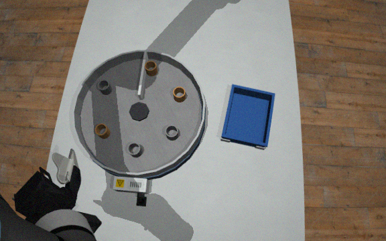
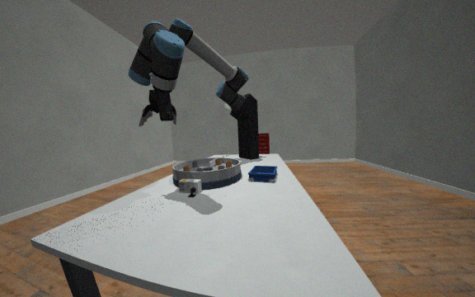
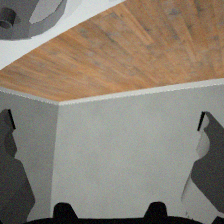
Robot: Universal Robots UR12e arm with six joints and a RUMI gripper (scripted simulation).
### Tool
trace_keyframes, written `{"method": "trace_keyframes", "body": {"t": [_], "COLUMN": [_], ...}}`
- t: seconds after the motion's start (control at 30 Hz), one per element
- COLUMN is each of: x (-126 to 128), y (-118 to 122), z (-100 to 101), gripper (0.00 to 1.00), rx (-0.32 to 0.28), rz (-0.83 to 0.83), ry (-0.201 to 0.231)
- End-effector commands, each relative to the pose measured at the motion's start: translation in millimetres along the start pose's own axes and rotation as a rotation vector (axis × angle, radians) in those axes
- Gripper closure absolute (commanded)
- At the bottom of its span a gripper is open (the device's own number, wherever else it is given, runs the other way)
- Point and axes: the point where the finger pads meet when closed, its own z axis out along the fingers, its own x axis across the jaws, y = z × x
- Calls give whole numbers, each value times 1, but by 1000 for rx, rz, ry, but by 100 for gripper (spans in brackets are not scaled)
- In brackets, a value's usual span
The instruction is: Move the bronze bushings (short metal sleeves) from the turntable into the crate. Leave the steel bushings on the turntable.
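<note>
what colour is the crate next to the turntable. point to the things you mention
Blue all over, inside and out; the crate (image 1: 248,117) (image 2: 263,177) shows best in the top view.

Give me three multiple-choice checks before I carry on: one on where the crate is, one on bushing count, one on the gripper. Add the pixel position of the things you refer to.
1. In the top view, where is the blue crate?
A. Right of the turntable
B. Left of the turntable
C. Inside the turntable

2. How many bronze bushings are on the turntable?
A. One
B. Three
C. Five

3. What state is the gripper in?
A. Shut on a steel bushing
B. Shut on nothing
C. Open

1: A, the crate (image 1: 248,117) (image 2: 263,174) stands on the table, right of the turntable's rim (image 1: 204,112) (image 2: 206,176).
2: B, the top view shows bronze bushings at the divider (image 1: 151,68), toward the crate (image 1: 179,94) and on the far left (image 1: 102,130).
3: C, the wrist view shows the gripper (image 1: 70,171) (image 2: 157,122) (image 3: 107,112) with its fingers wide apart and nothing between them.
</note>
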Motion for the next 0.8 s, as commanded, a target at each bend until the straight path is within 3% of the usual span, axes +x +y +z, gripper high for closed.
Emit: {"method": "trace_keyframes", "body": {"t": [0.0, 0.1, 0.23, 0.33, 0.4, 0.77], "x": [-15, -26, -26, -44, -44, -78], "y": [2, 1, 1, 1, 1, 0], "z": [8, 12, 12, 19, 19, 33], "gripper": [0, 0, 0, 0, 0, 0], "rx": [36, 47, 47, 66, 66, 101], "rz": [97, 159, 159, 259, 259, 449], "ry": [-44, -74, -74, -121, -121, -209]}}
